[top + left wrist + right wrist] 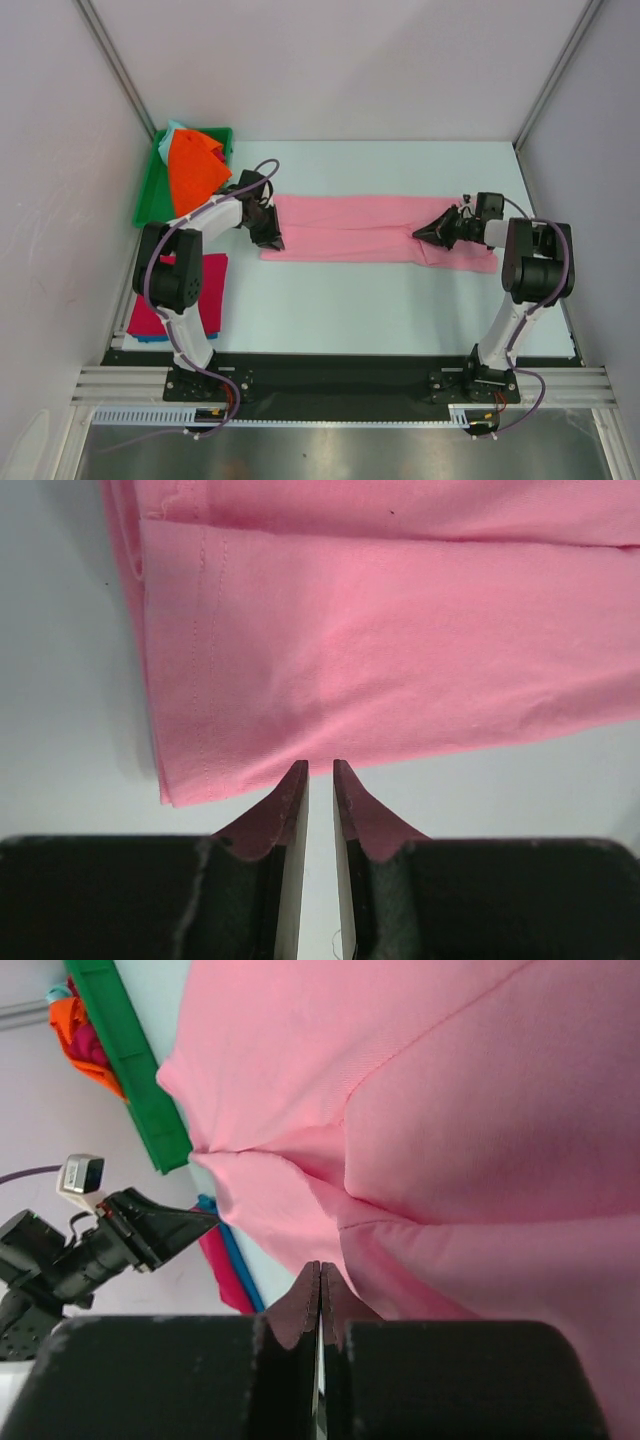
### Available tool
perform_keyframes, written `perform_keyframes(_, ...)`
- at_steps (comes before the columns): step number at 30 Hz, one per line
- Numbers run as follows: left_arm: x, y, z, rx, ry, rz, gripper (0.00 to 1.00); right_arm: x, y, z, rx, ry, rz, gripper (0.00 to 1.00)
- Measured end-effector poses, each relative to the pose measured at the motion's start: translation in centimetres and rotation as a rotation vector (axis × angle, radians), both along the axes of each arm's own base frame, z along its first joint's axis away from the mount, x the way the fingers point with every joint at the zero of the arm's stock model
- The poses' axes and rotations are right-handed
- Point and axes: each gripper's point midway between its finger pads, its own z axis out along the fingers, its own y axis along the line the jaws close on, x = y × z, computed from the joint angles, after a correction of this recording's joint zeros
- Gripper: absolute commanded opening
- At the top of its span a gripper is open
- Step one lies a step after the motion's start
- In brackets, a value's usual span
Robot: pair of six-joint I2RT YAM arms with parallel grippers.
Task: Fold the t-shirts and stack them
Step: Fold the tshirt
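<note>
A pink t-shirt point(360, 228) lies folded into a long strip across the middle of the table. My left gripper point(270, 240) is at its left end. In the left wrist view the gripper point(320, 767) has only a narrow gap between its jaws, which hold nothing, and its tips touch the near edge of the shirt point(380, 650). My right gripper point(418, 233) is low over the right part of the strip. In the right wrist view the gripper point(320, 1266) is shut with no cloth seen between its jaws, and the bunched shirt point(450, 1110) lies just beyond and beside them.
A green tray point(150, 195) at the back left holds an orange shirt point(195, 170) and other crumpled ones. A folded red shirt on a blue one point(205, 290) lies at the left edge beside the left arm. White walls close in both sides.
</note>
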Motion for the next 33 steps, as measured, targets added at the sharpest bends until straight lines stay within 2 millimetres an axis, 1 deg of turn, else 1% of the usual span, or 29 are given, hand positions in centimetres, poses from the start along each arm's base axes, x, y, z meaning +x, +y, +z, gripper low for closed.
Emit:
perform_keyframes(5,0.0,0.0,0.0,0.0,0.0,0.0,0.2,-0.1,0.5,-1.2,0.099,0.007,-0.015,0.0)
perform_keyframes(10,-0.1,0.0,-0.1,0.001,0.002,0.0,0.2,0.0,0.9,-2.8,0.128,0.018,-0.025,0.0)
perform_keyframes(14,-0.1,0.0,-0.1,0.001,0.003,0.0,0.2,-0.6,2.3,-4.1,0.135,0.017,-0.008,0.0)
perform_keyframes(17,-0.1,0.0,-0.1,0.001,0.003,0.0,0.2,-0.5,2.7,-4.0,0.136,0.0,-0.008,0.0)
perform_keyframes(21,-0.1,0.0,-0.1,0.001,0.003,0.0,0.21,-0.5,2.5,-4.0,0.124,-0.003,-0.007,0.0)
perform_keyframes(23,-0.1,0.0,-0.1,0.001,0.003,0.0,0.21,-0.5,1.9,-3.7,0.093,0.007,-0.01,0.0)
perform_keyframes(25,-0.1,0.0,0.0,0.0,0.001,0.0,0.21,-0.1,1.3,-3.1,0.052,0.002,-0.01,0.0)
perform_keyframes(28,-0.1,0.0,0.1,-0.003,-0.002,-0.001,0.21,1.0,0.1,-0.6,-0.003,-0.052,-0.014,0.01)
perform_keyframes(30,-0.1,-0.1,0.3,-0.009,-0.005,-0.002,0.21,1.3,-0.4,1.1,-0.019,-0.095,-0.015,0.01)
perform_keyframes(31,-0.1,-0.1,0.3,-0.01,-0.006,-0.003,0.21,1.2,-0.6,1.7,-0.024,-0.109,-0.015,0.01)
perform_keyframes(33,-0.1,-0.1,0.3,-0.011,-0.009,-0.003,0.21,0.7,-0.7,2.1,-0.028,-0.118,-0.014,0.01)
